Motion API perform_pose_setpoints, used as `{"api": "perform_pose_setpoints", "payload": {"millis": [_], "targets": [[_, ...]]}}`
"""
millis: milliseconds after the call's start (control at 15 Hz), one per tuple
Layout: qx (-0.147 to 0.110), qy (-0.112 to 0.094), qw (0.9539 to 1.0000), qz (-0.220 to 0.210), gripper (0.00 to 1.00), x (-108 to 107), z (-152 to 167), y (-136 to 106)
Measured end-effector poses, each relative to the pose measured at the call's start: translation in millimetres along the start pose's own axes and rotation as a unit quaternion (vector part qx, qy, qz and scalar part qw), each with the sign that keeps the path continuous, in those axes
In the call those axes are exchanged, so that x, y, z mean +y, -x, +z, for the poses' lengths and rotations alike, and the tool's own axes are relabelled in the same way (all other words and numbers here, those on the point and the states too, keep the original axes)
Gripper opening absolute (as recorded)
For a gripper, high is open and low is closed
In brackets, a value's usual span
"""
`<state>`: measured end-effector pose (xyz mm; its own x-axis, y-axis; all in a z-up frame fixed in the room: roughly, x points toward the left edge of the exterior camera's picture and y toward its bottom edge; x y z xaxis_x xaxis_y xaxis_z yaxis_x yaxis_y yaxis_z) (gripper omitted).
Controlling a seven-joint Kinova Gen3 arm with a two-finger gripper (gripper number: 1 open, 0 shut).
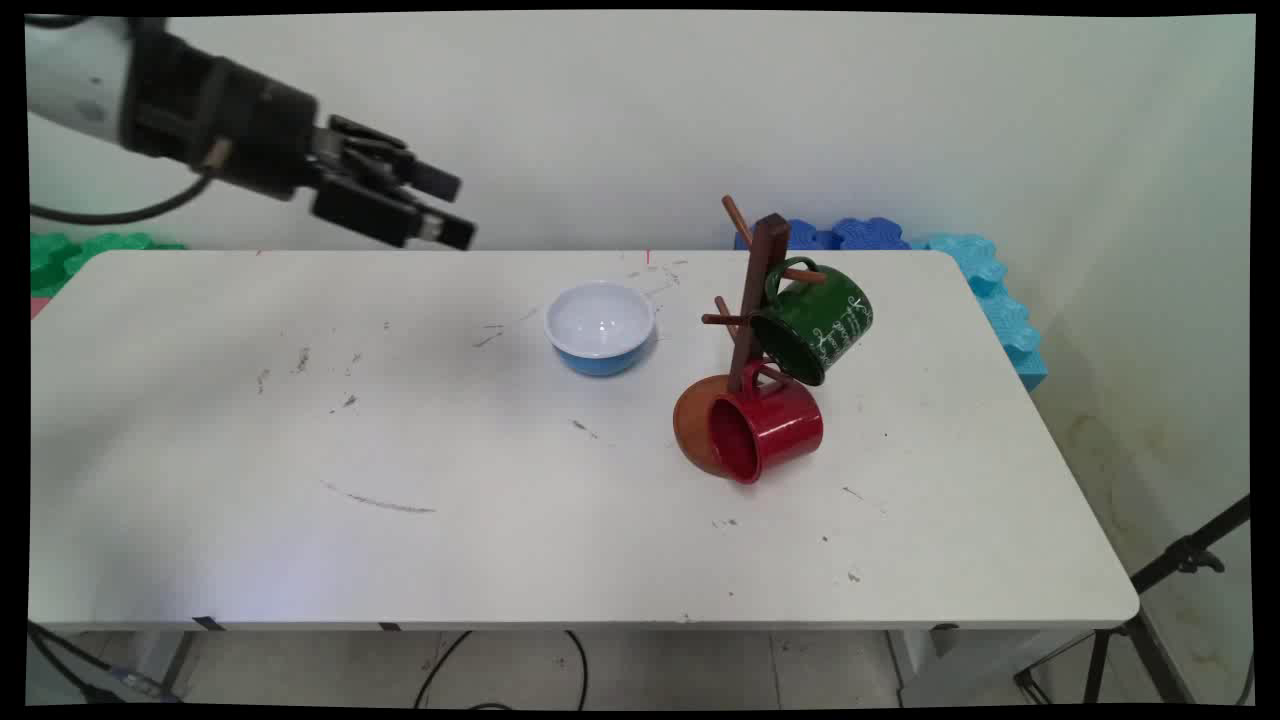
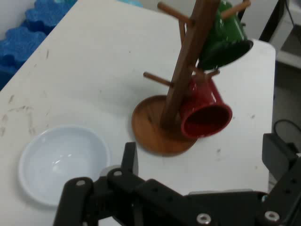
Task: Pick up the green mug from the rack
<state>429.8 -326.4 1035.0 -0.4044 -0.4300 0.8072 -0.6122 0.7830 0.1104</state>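
My gripper (image 1: 445, 207) hangs open and empty in the air above the table's far left part, pointing right. Nearest to it is a bowl (image 1: 600, 325), white inside and blue outside, which stands upright and empty right of it and lower. Further right stands a wooden mug tree (image 1: 757, 290) on a round base. A green mug (image 1: 815, 325) hangs from an upper peg, a red mug (image 1: 765, 430) from a lower one, mouth facing left. In the hand view the bowl (image 2: 63, 162) lies lower left of the gripper (image 2: 203, 155), with the tree (image 2: 188, 66), red mug (image 2: 204, 110) and green mug (image 2: 223, 37) beyond.
The white table (image 1: 300, 450) bears scuff marks. Blue foam pieces (image 1: 880, 235) and cyan ones (image 1: 990, 290) lie behind its far right corner, green foam (image 1: 70, 255) at the far left. A black tripod (image 1: 1180, 560) stands off the right side.
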Motion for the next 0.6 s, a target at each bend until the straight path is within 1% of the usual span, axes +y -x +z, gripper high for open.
{"api": "perform_pose_setpoints", "payload": {"millis": [267, 600], "targets": [[0.0, 0.008, 0.9997, -0.024, 1.0, 25, 30, -21], [0.001, 0.023, 0.9987, -0.046, 1.0, 57, 68, -35]]}}
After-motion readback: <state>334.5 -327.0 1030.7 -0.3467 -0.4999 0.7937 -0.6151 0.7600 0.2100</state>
